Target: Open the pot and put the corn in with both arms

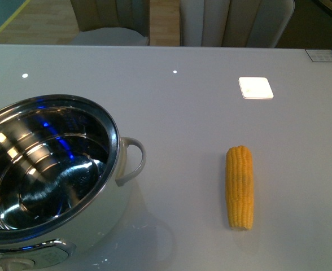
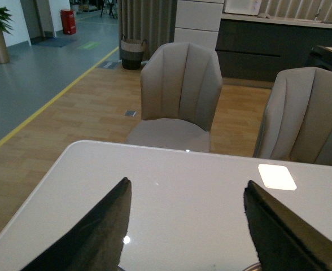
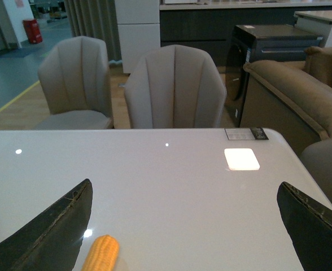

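The cream-white pot sits at the near left of the white table, open, with its shiny steel inside bare and one loop handle pointing right. No lid is in view. The yellow corn lies on the table to the right of the pot, lengthwise away from me. Neither arm shows in the front view. My left gripper is open and empty above the table. My right gripper is open and empty, with the corn's tip beside one finger.
Beige chairs stand behind the table's far edge. A small printed card lies at the far right corner. A bright square light reflection shows on the tabletop. A sofa stands off to the right.
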